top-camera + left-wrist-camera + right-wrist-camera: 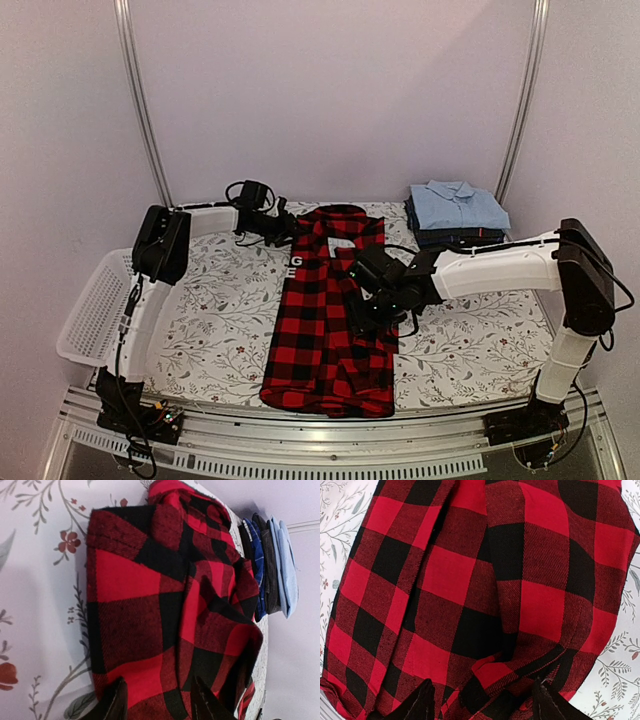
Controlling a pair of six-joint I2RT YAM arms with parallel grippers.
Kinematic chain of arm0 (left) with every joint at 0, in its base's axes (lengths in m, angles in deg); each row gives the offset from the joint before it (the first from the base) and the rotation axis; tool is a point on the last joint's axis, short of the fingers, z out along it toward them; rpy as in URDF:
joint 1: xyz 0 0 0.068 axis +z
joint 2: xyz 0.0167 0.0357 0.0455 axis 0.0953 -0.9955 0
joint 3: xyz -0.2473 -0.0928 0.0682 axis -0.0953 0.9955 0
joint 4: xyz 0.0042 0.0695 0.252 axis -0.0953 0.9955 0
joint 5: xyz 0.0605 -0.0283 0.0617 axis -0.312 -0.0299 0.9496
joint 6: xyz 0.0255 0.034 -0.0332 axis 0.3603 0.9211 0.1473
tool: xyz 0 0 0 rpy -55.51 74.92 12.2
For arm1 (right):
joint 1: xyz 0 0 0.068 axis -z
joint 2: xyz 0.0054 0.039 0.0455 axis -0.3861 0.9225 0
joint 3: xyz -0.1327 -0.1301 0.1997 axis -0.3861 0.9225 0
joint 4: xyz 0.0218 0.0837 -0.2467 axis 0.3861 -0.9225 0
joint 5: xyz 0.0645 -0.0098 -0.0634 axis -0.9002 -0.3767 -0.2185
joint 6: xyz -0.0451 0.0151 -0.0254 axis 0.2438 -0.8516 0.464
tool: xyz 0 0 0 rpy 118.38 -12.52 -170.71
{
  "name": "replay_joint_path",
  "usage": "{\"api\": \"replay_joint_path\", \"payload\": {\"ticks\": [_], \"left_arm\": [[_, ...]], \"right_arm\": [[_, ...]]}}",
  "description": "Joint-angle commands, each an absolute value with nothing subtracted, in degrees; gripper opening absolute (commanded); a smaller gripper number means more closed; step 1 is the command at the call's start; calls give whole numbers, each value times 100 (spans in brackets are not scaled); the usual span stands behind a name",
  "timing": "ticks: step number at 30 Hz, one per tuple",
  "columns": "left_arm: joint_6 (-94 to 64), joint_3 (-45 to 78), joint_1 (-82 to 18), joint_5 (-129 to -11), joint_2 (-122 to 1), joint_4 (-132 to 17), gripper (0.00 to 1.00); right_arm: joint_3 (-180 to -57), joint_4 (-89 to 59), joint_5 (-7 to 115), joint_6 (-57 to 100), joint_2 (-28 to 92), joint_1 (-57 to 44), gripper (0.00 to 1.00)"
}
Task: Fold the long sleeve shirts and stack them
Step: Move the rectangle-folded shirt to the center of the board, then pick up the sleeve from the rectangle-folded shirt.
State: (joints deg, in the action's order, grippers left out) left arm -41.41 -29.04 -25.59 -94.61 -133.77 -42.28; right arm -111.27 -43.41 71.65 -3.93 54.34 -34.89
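One checked shirt (325, 330); folded stack (455, 215) beyond

Checked shirt (330, 315): red and black, lengthwise at mid-table, collar far.
Folded shirts (455, 212): stacked far right, light blue on top.
Basket (92, 310): white, left edge.

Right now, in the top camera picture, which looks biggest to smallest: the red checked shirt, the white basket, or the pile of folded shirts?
1. red-and-black checked shirt, clearly biggest.
2. white mesh basket and stack of folded shirts: they look about alike, and the stack sits farther back, so I won't rank them.
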Motion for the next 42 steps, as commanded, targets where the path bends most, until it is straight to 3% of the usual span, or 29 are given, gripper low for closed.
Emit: {"api": "replay_joint_path", "payload": {"ticks": [1, 7, 13, 20, 22, 26, 38, 42], "left_arm": [[-4037, -3198, -2368, -9354, -13669, -3893, 43], [-3935, -3786, -2326, -9599, -13998, -3697, 43], [-3875, -4031, -2319, -9687, -13960, -3607, 43], [-3838, -3838, -2325, -9790, -13363, -3575, 44], [-3813, -3691, -2322, -9790, -13077, -3570, 45], [-3927, -3015, -2335, -9913, -12367, -3649, 45], [-4187, 485, -2511, -9999, -9745, -4177, 46], [-4121, 1358, -2562, -10008, -9185, -4144, 47]], "right_arm": [[-11274, -4464, 7280, -462, 5533, -3530, 63], [-11321, -4379, 7116, -441, 5691, -3530, 58], [-11320, -4410, 7097, -576, 5808, -3530, 46], [-11425, -4448, 6975, -560, 5775, -3521, 6], [-11548, -4470, 6879, -502, 5688, -3509, 0], [-11862, -4473, 6412, -345, 5469, -3433, 0], [-12928, -3922, 4433, -415, 5863, -3293, 0], [-13110, -3800, 4021, -543, 6260, -3284, 21]]}}
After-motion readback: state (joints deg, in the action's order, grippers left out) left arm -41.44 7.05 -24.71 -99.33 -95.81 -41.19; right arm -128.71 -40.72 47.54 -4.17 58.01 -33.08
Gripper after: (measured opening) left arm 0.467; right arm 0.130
